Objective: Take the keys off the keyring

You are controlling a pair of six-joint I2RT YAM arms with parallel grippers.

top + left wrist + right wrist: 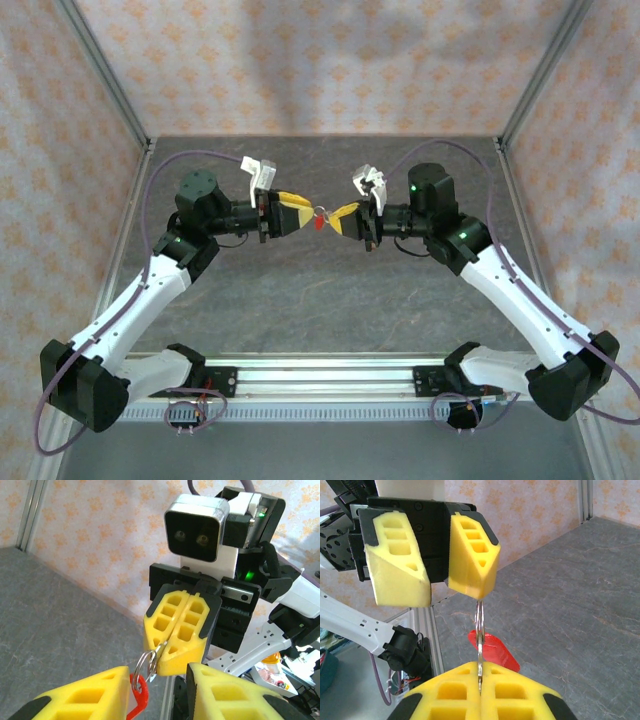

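The left end effector (pixel 304 214), its fingers apart, points rightward above the tabletop (pixel 320 310). The keyring (pixel 479 625) stands edge-on at the tip of one left finger, not centred in the gap. Its plane runs along the line joining the two arms. A red tag (pixel 492 652) dangles beneath the keyring. The right end effector (pixel 480 672), fingers together, clamps the keyring's opposite edge. The left arm is therefore probably the one free to pull the tag.

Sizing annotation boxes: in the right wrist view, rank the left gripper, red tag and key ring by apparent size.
1. left gripper, clearly largest.
2. red tag, partly hidden behind the right gripper.
3. key ring, edge-on, a thin sliver.
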